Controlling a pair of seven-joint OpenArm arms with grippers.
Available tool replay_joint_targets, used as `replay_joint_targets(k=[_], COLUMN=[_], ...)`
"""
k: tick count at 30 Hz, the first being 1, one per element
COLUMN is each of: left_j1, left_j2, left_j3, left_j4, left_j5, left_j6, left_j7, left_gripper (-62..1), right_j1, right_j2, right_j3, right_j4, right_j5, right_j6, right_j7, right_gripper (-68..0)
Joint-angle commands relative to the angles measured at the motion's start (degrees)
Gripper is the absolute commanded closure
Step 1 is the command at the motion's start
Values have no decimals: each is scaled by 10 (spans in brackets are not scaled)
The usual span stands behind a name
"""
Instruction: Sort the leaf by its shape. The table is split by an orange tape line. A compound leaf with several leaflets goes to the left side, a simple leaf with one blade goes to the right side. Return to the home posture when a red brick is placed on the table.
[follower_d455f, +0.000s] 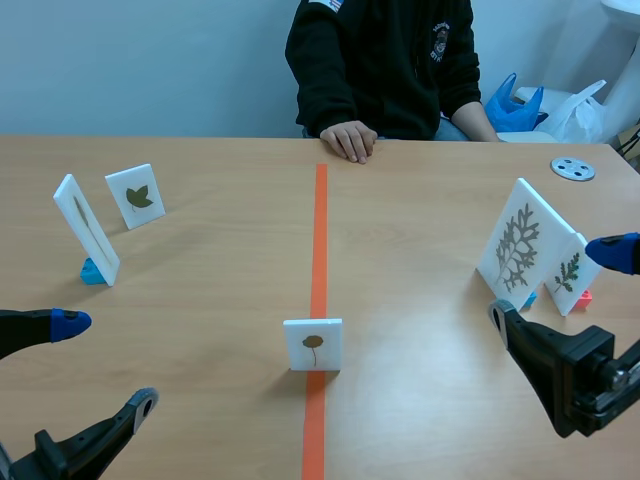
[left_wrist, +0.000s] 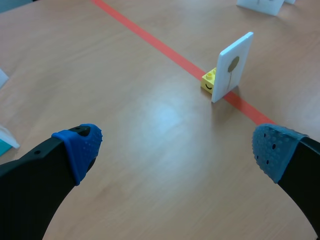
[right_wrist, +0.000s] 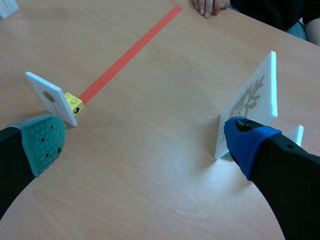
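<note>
The left hand (follower_d455f: 108, 362) hangs low over the near part of the bench (follower_d455f: 200, 300). Its two fingers are spread wide and there is nothing between them. The right hand (right_wrist: 146, 140) is the same, wide open and holding nothing. I think both are open like this so that either one can close on a card.

Out in front, between the two hands, stands the leaf card (follower_d455f: 313, 344). It sits right on the orange tape line (follower_d455f: 320, 230), so it is on neither side yet. A yellow brick (left_wrist: 209, 80) behind it keeps it standing up. That lets the leaf show and leaves the top edge free to pinch. The leaf looks like one round blade on a stalk, so I think it belongs on the right side. The right hand seems the handy one for that.

Just beside the right hand stand a big card with a branchy leaf (follower_d455f: 518, 245) and a small card with a feathery leaf (follower_d455f: 570, 272). Far off on the left side stand a card with a long thin leaf (follower_d455f: 85, 228) and a card with a dark leaf (follower_d455f: 135, 196). At the far end of the line a person's hand (follower_d455f: 350, 140) rests on the bench.
</note>
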Motion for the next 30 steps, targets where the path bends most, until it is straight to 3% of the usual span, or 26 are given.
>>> replay_joint_targets(k=[1,8,14,30], left_j1=[-3,-7,-56,-237], left_j2=[0,0,0,40], left_j3=[8,46,101,212], left_j4=[3,3,-12,-190], left_j5=[-5,-5,23,37], left_j6=[2,2,4,30], left_j7=[-9,-9,15,14], left_gripper=[-623,-623,-623,-623], right_j1=[7,7,7,7], right_j2=[4,4,4,4], right_j3=[4,4,4,4], right_j4=[10,10,10,10], right_j5=[2,2,2,2], right_j6=[0,0,0,0], right_j7=[8,8,8,8], right_gripper=[-679,-679,-679,-679])
